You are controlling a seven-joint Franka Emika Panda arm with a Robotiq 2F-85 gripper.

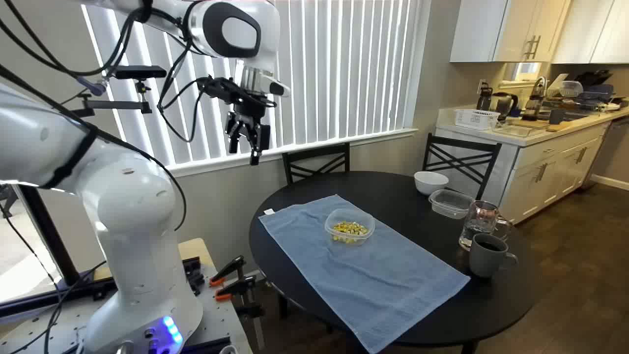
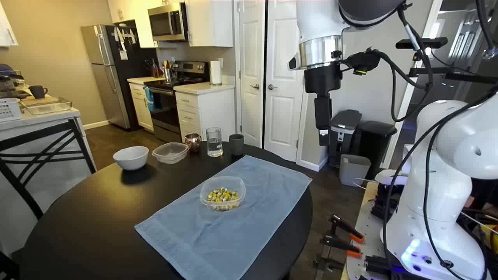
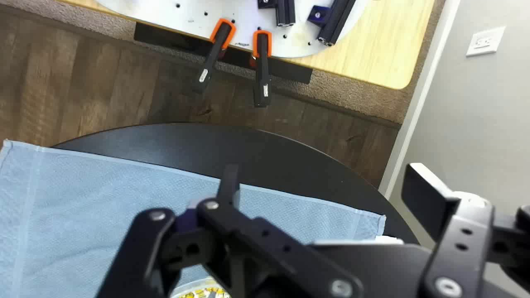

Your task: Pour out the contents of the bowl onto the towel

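Note:
The clear bowl (image 1: pixel 350 216) stands upright on the light blue towel (image 1: pixel 383 280). It also shows upright in an exterior view (image 2: pixel 238 187). The contents (image 1: pixel 350 228), a heap of small yellow and whitish pieces, lie inside the bowl. The towel (image 2: pixel 237 237) lies flat on the dark table. My gripper (image 1: pixel 244 150) hangs high above the table's window side, well above and apart from the bowl. In the wrist view my gripper (image 3: pixel 329 188) has its fingers wide apart with nothing between them. There only a bit of the bowl's rim (image 3: pixel 190 284) shows at the bottom edge, mostly hidden by a finger.
The round black table (image 1: pixel 393 189) also bears a white bowl (image 1: pixel 431 183), an empty clear container (image 1: pixel 451 204), a glass mug (image 1: pixel 477 226), a grey mug (image 1: pixel 486 258) and a copper mug (image 2: pixel 193 142). Chairs (image 1: pixel 317 162) stand around it. Clamps (image 3: pixel 261 70) stick out from the robot's base table.

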